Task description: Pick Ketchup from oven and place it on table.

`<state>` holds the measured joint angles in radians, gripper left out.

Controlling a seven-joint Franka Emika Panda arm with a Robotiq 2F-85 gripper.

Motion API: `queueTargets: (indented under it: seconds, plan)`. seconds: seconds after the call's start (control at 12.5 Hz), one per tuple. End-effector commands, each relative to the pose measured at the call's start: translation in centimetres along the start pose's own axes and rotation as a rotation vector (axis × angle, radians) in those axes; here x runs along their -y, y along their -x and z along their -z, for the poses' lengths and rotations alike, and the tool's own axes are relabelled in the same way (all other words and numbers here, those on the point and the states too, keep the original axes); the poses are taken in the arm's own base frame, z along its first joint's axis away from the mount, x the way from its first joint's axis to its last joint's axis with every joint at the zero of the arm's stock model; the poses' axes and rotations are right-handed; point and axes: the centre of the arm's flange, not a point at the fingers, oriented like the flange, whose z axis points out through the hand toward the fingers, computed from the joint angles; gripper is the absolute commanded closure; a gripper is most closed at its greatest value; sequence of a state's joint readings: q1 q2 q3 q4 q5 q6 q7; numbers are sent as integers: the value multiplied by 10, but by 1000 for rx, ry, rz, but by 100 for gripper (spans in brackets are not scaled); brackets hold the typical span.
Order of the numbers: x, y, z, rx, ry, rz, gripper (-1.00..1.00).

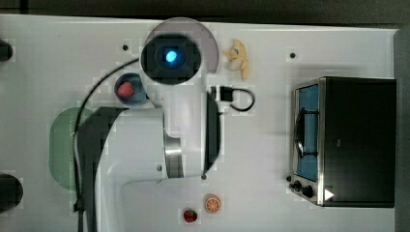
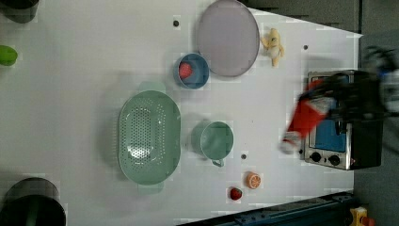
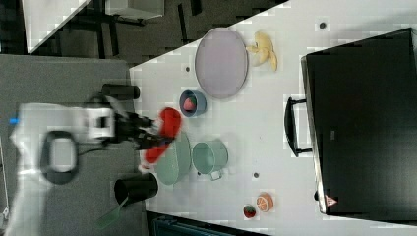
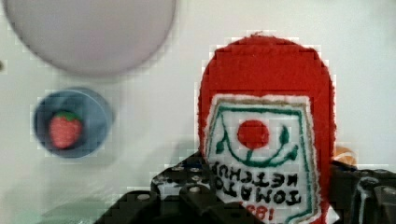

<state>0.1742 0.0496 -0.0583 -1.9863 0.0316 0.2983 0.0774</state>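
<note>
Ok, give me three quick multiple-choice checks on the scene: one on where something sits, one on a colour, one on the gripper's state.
1. What lies in the small blue bowl?
A. an orange slice
B. a strawberry
C. a banana

2. What colour is the big perforated colander?
A. pale green
B. yellow
C. black

3. What is the gripper doing?
A. open with nothing between the fingers
B. shut on the oven handle
C. shut on the ketchup

Answers:
1 B: the wrist view shows the strawberry inside the blue bowl.
2 A: the colander is pale green in the left view.
3 C: in the wrist view the ketchup sits between the fingers of the gripper, label toward the camera.
</note>
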Motion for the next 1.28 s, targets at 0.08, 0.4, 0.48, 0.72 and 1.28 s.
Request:
queueTargets:
  seconds: [0.08,0.4,0.48,0.72,1.28]
  plan:
    - [-38,-40,-60,-2,-20,-206,-29]
    - [-40,-48,-168,-26,-18,-220,-29]
    - [-37,-52,-186,-36,-22,-221,-29]
    - [-38,-56,-226,-33,-1,-226,-35]
    - [-32,-67,-153,-133,-137,-236,-100]
